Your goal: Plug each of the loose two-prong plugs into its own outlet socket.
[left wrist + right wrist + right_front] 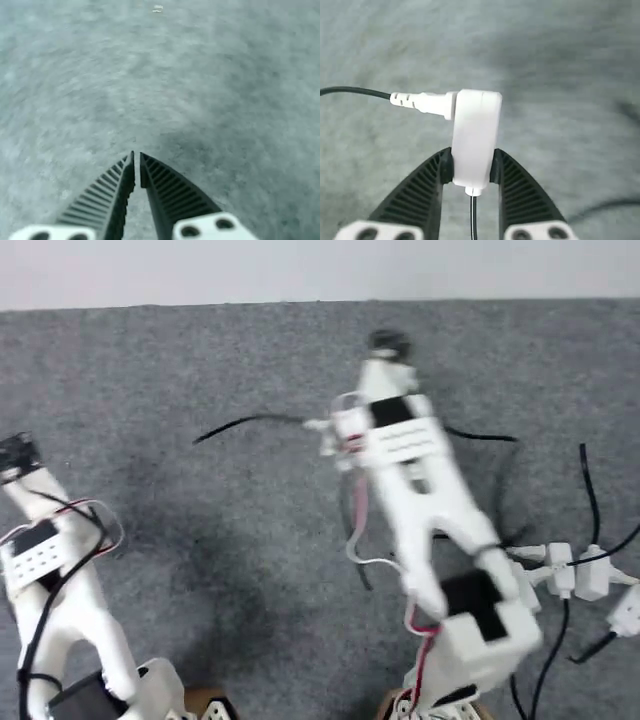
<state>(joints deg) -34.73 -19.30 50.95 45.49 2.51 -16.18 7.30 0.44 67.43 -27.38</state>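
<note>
Your right pincer (471, 162) grips the white socket (476, 125) by its sides above the table (570, 75), probably to keep the plug (425, 101) at its side clear. Your left pincer (137, 159) is closed, empty, parked out of the way.

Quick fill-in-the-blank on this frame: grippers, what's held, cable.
1. The right gripper clamps a connector block coloured ____.
2. The left gripper, above the grey carpet, holds ____.
3. The cable leaving the block's side is ____.
Missing words: white; nothing; black.
</note>
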